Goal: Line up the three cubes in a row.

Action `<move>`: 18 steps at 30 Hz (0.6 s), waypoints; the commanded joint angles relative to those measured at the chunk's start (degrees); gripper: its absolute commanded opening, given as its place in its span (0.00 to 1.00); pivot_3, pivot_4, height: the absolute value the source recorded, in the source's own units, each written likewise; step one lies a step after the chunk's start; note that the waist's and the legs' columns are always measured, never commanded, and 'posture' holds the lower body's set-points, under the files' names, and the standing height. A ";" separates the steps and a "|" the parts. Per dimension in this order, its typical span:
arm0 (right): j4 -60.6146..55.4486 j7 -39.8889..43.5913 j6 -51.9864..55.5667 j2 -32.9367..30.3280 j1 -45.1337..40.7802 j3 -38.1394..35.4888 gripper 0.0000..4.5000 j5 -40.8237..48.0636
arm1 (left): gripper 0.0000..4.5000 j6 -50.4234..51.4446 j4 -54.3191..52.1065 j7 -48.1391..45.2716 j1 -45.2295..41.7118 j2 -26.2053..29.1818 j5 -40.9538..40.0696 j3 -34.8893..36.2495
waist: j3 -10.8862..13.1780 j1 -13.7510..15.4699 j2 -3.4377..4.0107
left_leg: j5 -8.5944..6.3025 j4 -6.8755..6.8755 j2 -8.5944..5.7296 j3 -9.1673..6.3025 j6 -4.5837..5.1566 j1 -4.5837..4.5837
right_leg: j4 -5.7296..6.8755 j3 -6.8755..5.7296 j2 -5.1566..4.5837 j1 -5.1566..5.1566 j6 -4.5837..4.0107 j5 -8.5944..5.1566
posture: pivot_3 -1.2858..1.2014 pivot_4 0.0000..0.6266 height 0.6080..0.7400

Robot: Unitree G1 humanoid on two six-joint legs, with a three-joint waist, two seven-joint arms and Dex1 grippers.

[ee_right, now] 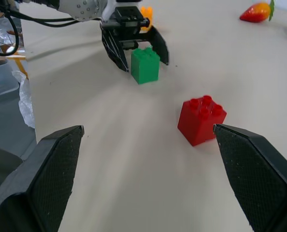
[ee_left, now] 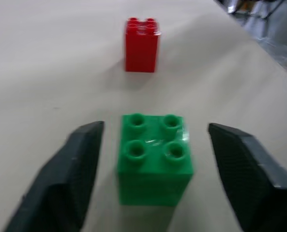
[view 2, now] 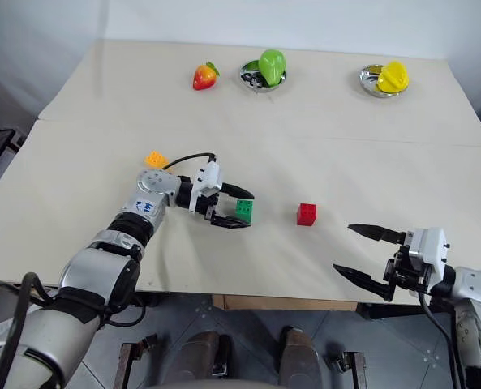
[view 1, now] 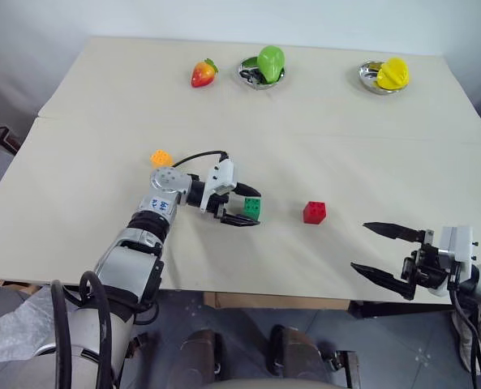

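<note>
Bright, even, diffuse light over the pale table (view 1: 321,146), with only soft, short shadows beside the red cube (view 1: 314,212) and under the left gripper (view 1: 242,208). Small specular glints on the steel bowls (view 1: 373,79) at the far edge and on the glossy green pepper (view 1: 270,60). Sharp and clear across both head views, corners slightly dim. Soft focus in the left wrist view: green cube (ee_left: 154,163) and finger (ee_left: 68,179) blurred, far corner smeared. Crisper in the right wrist view, near finger (ee_right: 41,179) slightly soft
</note>
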 commanded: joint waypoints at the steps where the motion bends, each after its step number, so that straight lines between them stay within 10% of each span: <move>1: -3.49 -0.33 0.96 0.91 -2.90 2.23 1.00 1.72 | 0.99 -2.71 -5.76 -0.64 1.83 4.90 -1.39 2.63 | 0.00 -0.39 0.01 | 0.00 0.00 0.03 0.01 0.00 0.01 | 0.03 0.01 0.00 -0.02 0.00 0.00 | 0.52 0.24 1.00; 7: -6.09 -3.26 4.69 3.57 -8.43 5.60 1.00 3.93 | 0.99 6.78 -26.97 -4.74 16.72 12.15 -12.70 9.82 | -0.04 -1.20 0.08 | 0.01 0.01 0.23 0.00 -0.01 0.04 | 0.10 0.02 0.03 -0.04 -0.02 -0.01 | 0.52 0.24 1.00; 18: -5.48 -5.62 3.12 8.29 -17.13 10.17 1.00 1.54 | 0.99 20.44 -57.14 20.95 58.30 18.24 -24.12 38.36 | -0.04 -1.22 0.10 | -0.03 0.04 0.33 -0.12 0.02 0.11 | 0.26 0.09 -0.14 0.00 -0.05 -0.02 | 0.52 0.24 1.00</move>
